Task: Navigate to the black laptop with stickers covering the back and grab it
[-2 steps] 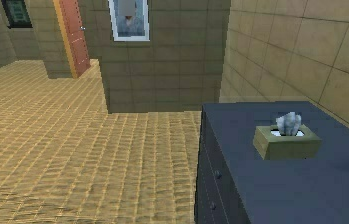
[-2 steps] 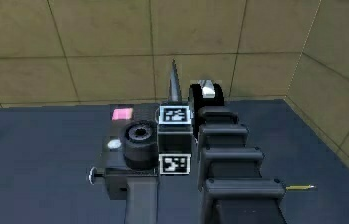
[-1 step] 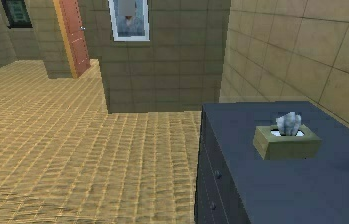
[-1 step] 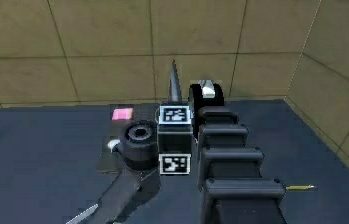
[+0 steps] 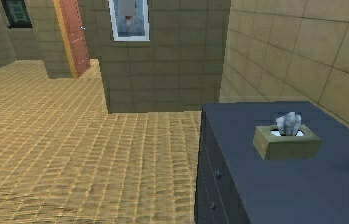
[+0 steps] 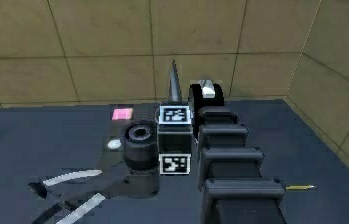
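Observation:
In the arm side view my gripper (image 6: 60, 198) reaches over a dark blue-grey tabletop (image 6: 42, 140), its dark body left of the two white marker squares (image 6: 174, 115). Its thin pale fingers (image 6: 74, 180) point toward the lower left with only bare tabletop behind them, so it holds nothing. The arm bar (image 6: 237, 175) rises from the bottom edge. A small pink sticker lies on the dark laptop's back just beyond the gripper body. A black-and-white object (image 6: 208, 92) stands near the wall behind the arm.
Ahead, a dark cabinet (image 5: 242, 190) fills the forward view's lower right, with a tissue box (image 5: 287, 140) on it. Tan woven floor (image 5: 72, 140) stretches left toward an orange door (image 5: 74, 35). A framed picture (image 5: 130, 20) hangs on the tiled wall. A pencil (image 6: 300, 187) lies right of the arm.

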